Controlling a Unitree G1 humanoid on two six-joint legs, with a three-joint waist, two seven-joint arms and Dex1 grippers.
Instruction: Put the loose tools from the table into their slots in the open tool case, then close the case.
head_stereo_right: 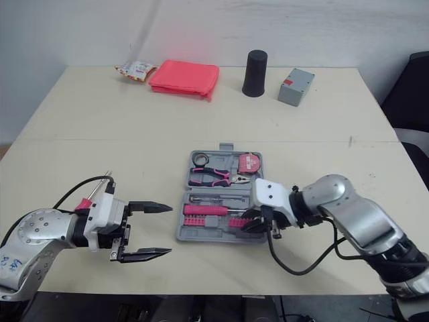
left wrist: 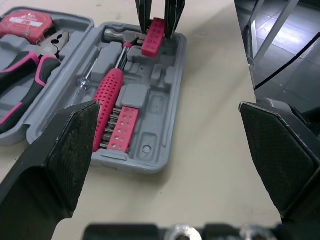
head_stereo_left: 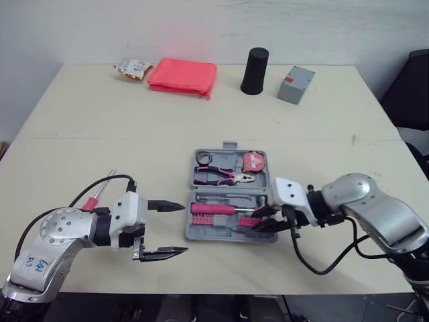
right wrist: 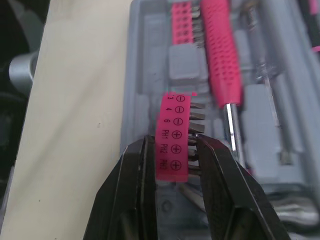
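Your right gripper (right wrist: 173, 146) is clamped on a pink bit strip (right wrist: 175, 117) at the near right corner of the open tool case (head_stereo_left: 201, 236). Square the strip with the empty slot beneath, then lower gently. Your left gripper (head_stereo_left: 182, 228) hovers beside the case, fingers apart.

Lower end of bit holder (right wrist: 176, 120) behind right claw (right wrist: 173, 146)

A pale beige table (head_stereo_left: 201, 127) stands before a white wall (head_stereo_left: 201, 27).
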